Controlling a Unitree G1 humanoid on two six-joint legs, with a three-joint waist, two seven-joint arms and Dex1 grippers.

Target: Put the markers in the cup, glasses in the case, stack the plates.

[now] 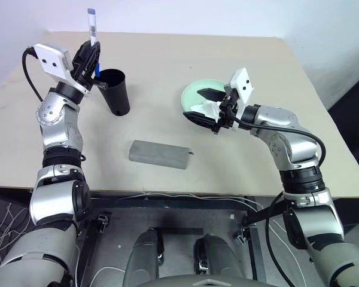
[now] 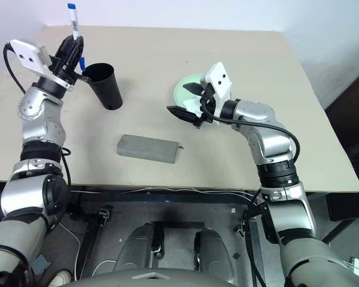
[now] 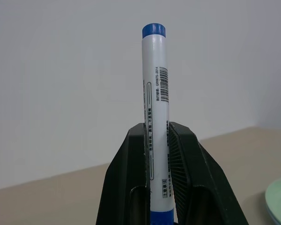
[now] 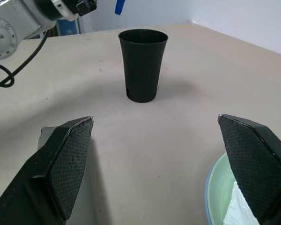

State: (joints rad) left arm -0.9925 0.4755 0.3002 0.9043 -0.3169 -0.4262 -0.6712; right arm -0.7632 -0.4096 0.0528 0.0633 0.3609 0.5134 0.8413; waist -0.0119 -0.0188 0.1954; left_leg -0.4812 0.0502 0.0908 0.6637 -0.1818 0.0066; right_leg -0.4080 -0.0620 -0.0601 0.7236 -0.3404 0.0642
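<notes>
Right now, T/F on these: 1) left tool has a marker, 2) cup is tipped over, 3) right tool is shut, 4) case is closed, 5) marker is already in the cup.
1. The left tool is clamped on the marker: true.
2. The cup lies on its side: false, it stands upright on the table.
3. The right tool is shut: false, its fingers stand wide apart with nothing between them, by the green plate.
4. The grey case is closed: true, it lies flat and shut near the front edge of the table.
5. The marker is inside the cup: false, it is held up beside the rim, not yet in.
</notes>
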